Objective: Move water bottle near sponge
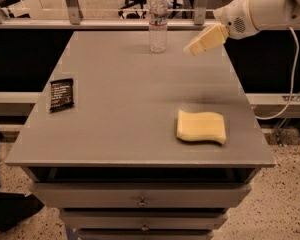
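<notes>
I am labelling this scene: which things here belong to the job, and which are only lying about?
Belong to the job:
water bottle, upright at the far edge
sponge, flat at front right
gripper, in the air to the right of the bottle

Lying about:
black packet, at the left edge

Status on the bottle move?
Gripper aloft right of water bottle, not touching. Bottle upright at far edge, sponge front right. At left, black packet, off the path.

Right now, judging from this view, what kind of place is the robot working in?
Probably an office or lab: a grey cabinet with drawers, a metal railing behind it, and speckled hard flooring. The gripper hangs over the cabinet's far right corner, beside the water bottle, not touching it.
</notes>
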`<state>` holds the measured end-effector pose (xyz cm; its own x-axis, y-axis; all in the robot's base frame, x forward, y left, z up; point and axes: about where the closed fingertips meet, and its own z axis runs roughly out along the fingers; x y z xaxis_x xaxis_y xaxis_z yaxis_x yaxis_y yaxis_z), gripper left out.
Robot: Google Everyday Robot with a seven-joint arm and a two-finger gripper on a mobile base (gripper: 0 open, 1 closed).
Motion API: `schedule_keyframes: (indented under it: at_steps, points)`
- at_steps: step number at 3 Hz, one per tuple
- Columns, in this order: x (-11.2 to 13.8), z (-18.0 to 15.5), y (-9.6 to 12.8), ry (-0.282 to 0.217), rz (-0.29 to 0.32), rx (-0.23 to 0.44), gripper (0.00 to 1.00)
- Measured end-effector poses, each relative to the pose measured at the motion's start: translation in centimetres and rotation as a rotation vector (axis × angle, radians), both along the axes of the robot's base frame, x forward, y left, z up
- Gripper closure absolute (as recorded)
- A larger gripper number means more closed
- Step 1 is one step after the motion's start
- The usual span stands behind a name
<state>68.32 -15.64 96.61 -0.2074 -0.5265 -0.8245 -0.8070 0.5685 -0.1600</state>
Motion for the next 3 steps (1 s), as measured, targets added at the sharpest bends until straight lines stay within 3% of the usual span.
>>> schedule_keyframes:
  at_steps: [2,3]
  points:
    - [0.7,-0.4,0.6,-0.017,-0.001,0.026,0.0]
    - [3.8,-1.1,2.8,-0.065,-0.005,0.085,0.0]
